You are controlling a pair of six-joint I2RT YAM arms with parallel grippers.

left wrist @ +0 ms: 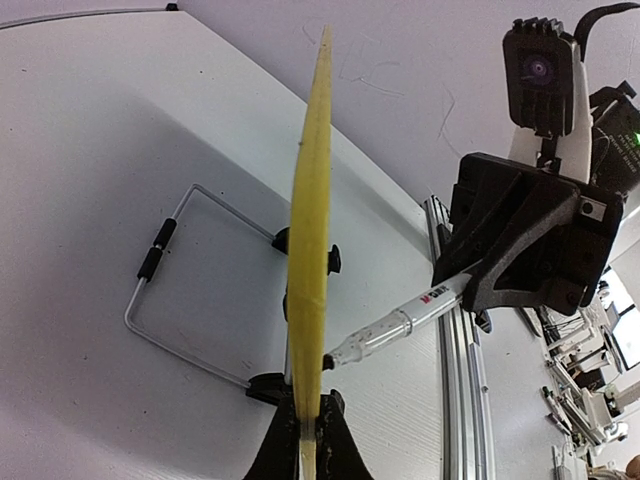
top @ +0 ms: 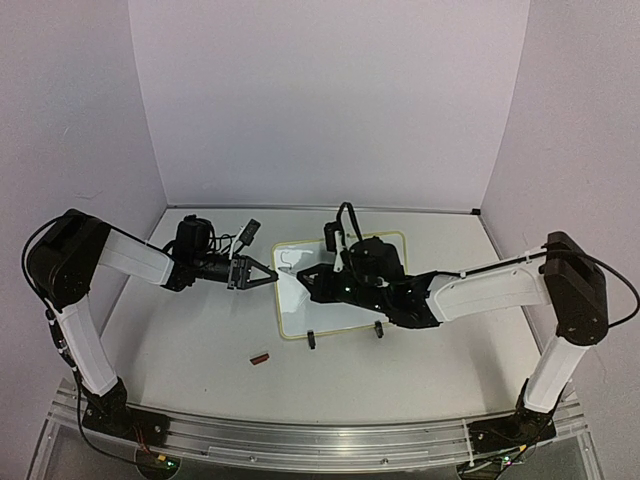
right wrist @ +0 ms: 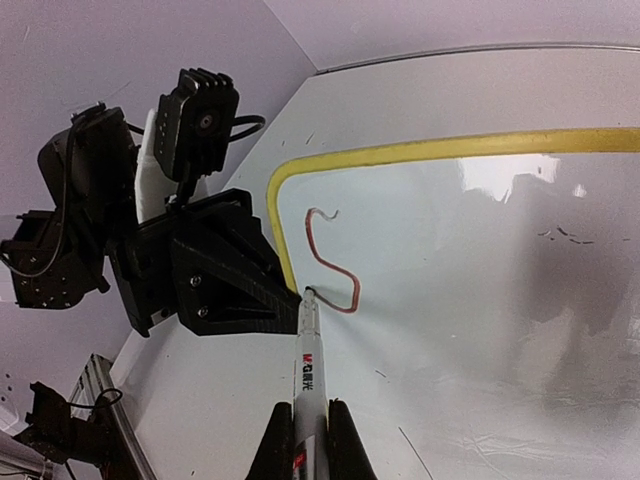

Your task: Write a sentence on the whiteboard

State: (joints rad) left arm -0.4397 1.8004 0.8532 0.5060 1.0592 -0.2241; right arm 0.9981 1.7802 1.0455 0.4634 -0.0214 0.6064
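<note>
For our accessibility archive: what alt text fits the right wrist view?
A marker held in the right tool touches the whiteboard at the end of a red S-shaped stroke near its yellow-framed corner. The left tool clamps its edge.

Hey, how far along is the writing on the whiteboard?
Barely started. Done: the left gripper is shut on the edge of the whiteboard, and one S-shaped stroke sits near its corner. In hand: the right gripper holds the marker with its tip on the board. Left: nearly the whole sentence; no complete word shows yet.
</note>
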